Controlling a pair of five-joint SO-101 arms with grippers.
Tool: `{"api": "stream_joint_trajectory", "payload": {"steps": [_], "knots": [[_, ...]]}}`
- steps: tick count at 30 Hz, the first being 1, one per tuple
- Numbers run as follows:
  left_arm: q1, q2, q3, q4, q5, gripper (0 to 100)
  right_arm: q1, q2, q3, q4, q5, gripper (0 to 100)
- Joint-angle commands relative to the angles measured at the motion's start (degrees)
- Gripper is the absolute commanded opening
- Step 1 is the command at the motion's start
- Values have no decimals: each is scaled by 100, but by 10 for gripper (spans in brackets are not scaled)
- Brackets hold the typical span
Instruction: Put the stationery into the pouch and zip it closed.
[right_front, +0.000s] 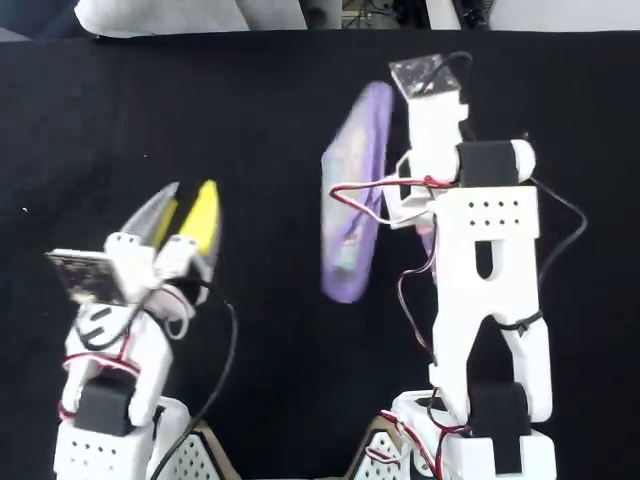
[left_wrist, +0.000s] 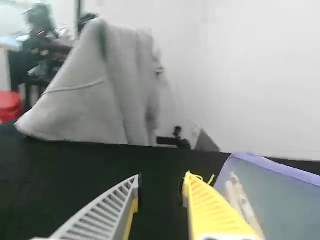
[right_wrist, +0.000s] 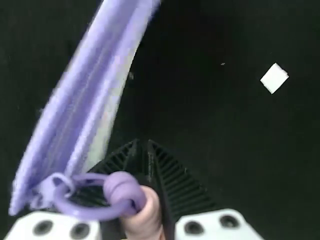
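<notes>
Right gripper (right_wrist: 147, 167), one of two, has its black ribbed plastic fingers (right_wrist: 175, 180) pressed together on the single purple cord loop (right_wrist: 82, 200), where a pale pink rounded tab (right_wrist: 142, 215) sits at the loop's knot. From that loop hangs the one purple soft-sided pouch (right_wrist: 90, 95), long and flat, with a stitched seam running down its edge.

From above, the pouch (right_front: 355, 190) is held off the black table cover (right_front: 250, 120) and tilted nearly edge-on. It sits close against the right arm's white printed body (right_front: 485, 260), between the two arms and nearer the right one. Its clear window shows pale stick-shaped stationery (left_wrist: 240, 197) inside; how many pieces cannot be told, nor whether the zip is shut.

Left gripper (right_front: 190, 190) is raised by the table's near side, well apart from the pouch in the high view. Its two ridged fingers are spread apart, one yellow (left_wrist: 210, 210) and one grey (left_wrist: 105, 210), with nothing between them. In the left wrist view the pouch (left_wrist: 270, 200) lies just beside the yellow finger.

One small white square scrap (right_wrist: 274, 77) lies on the cover. A grey fabric garment (left_wrist: 95, 90) is draped beyond the table's far edge.
</notes>
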Motion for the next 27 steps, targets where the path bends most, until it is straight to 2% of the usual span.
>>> {"api": "stream_joint_trajectory", "payload": {"steps": [1,6,13,15,21,27], "knots": [[-549,-9,-330,202,466,155,-53,-127,-418,-53,-105,11],[-602,-35,321,97,756,155,-264,-119,-769,-62,-105,11],[-532,-35,1587,-1609,738,155,-598,409,-2404,352,-387,11],[-497,-35,1780,-1864,484,155,-633,778,-3011,475,-457,11],[-66,-35,1938,-1890,-422,155,-633,1763,-5077,721,-712,11],[251,-35,2176,-1925,-686,155,-633,2158,-6334,721,-1064,11]]}}
